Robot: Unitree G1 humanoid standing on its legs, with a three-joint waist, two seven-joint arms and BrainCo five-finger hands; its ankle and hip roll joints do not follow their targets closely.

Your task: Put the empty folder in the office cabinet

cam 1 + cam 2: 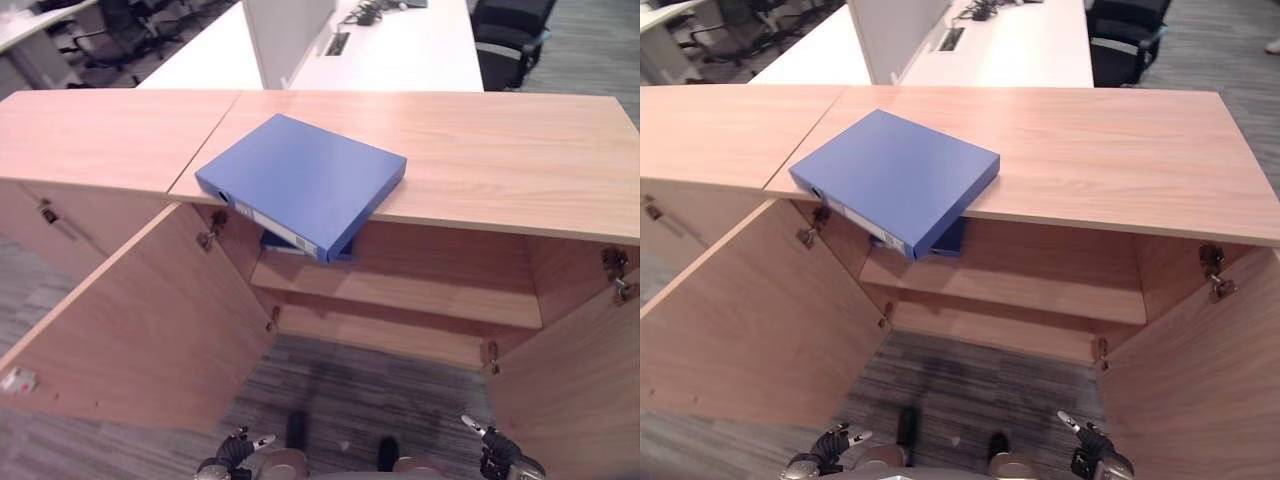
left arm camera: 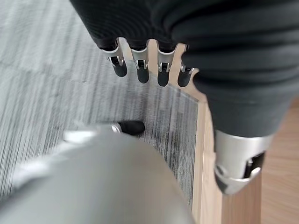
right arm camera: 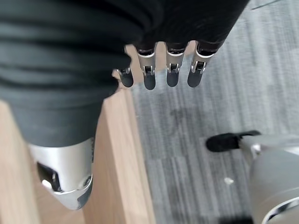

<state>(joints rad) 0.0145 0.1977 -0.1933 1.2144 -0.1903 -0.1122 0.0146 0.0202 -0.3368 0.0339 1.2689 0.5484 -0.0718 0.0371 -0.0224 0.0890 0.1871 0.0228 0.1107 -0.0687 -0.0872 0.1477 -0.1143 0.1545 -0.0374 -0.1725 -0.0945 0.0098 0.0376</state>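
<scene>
A blue folder (image 1: 300, 182) lies flat on the wooden cabinet top (image 1: 490, 150), and its near corner juts out over the front edge. Just beneath that corner, a second blue folder (image 1: 300, 246) peeks out on the upper shelf (image 1: 410, 292) inside the cabinet. Both cabinet doors stand wide open, the left door (image 1: 140, 320) and the right door (image 1: 585, 370). My left hand (image 1: 236, 452) and right hand (image 1: 498, 452) hang well above the floor, far below the folder. Their fingers (image 2: 142, 70) (image 3: 149, 77) are straight and hold nothing.
A closed cabinet (image 1: 90, 150) adjoins on the left. Behind the cabinets stand white desks (image 1: 400, 50) with a divider panel (image 1: 285, 35) and black office chairs (image 1: 510, 40). Grey carpet (image 1: 360, 390) lies between the open doors.
</scene>
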